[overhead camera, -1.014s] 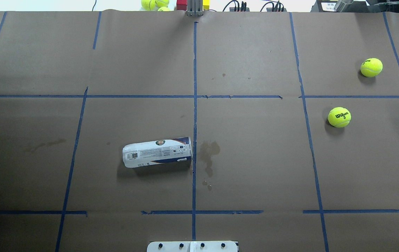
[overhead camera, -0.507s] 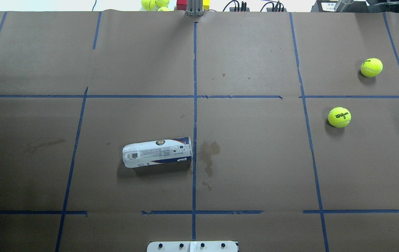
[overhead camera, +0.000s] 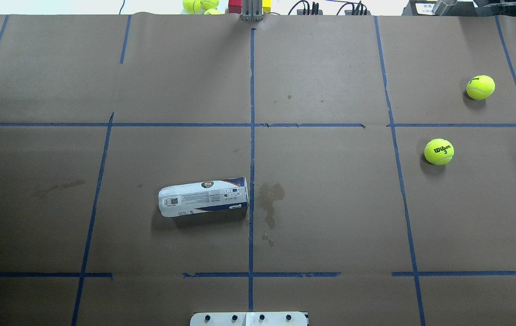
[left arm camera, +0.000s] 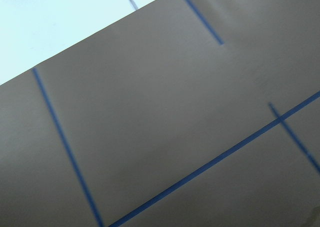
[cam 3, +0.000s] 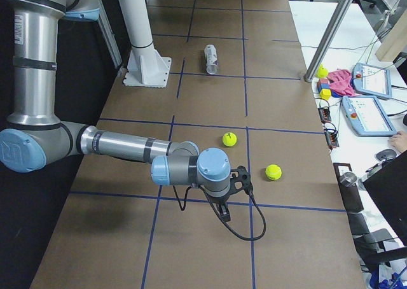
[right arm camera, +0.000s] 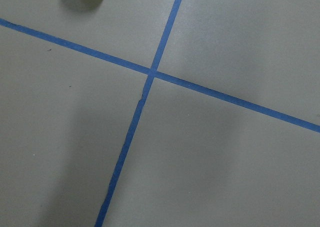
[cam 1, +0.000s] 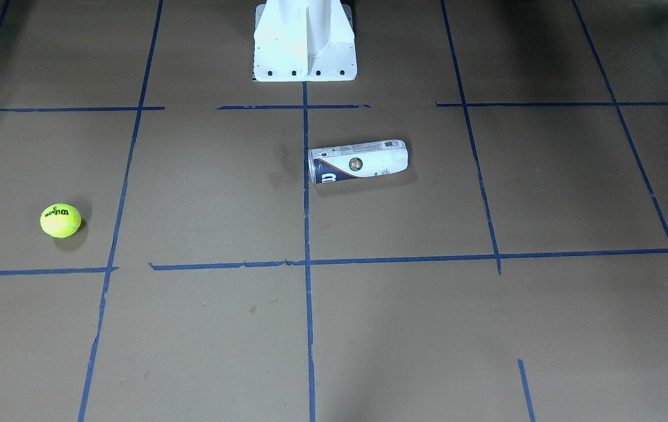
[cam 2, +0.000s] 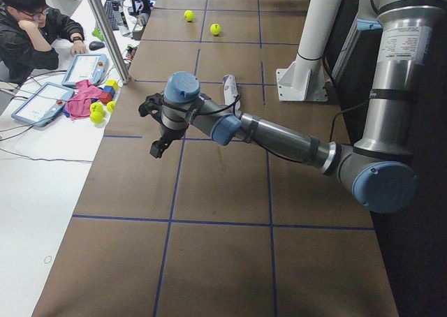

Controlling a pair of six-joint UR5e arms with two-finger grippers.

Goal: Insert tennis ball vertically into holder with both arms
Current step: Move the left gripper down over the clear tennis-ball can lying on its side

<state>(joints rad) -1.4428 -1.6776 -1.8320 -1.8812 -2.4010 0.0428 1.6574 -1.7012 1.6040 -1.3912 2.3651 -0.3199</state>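
The holder point(overhead camera: 203, 197) is a clear can with a white and navy label, lying on its side just left of the centre tape line; it also shows in the front view point(cam 1: 358, 161). Two tennis balls lie at the right: a Wilson ball point(overhead camera: 439, 151) and a farther one point(overhead camera: 480, 87). My left gripper point(cam 2: 157, 149) hangs above the table's left end, far from the holder. My right gripper point(cam 3: 224, 214) hangs above the right end, near the balls point(cam 3: 229, 139). Both show only in side views, and both are open.
The white bolted pedestal point(cam 1: 304, 41) stands at the table's near edge. Spare balls and coloured blocks point(overhead camera: 199, 5) lie beyond the far edge. An operator point(cam 2: 31, 24) sits beside tablets there. Blue tape lines grid the brown paper.
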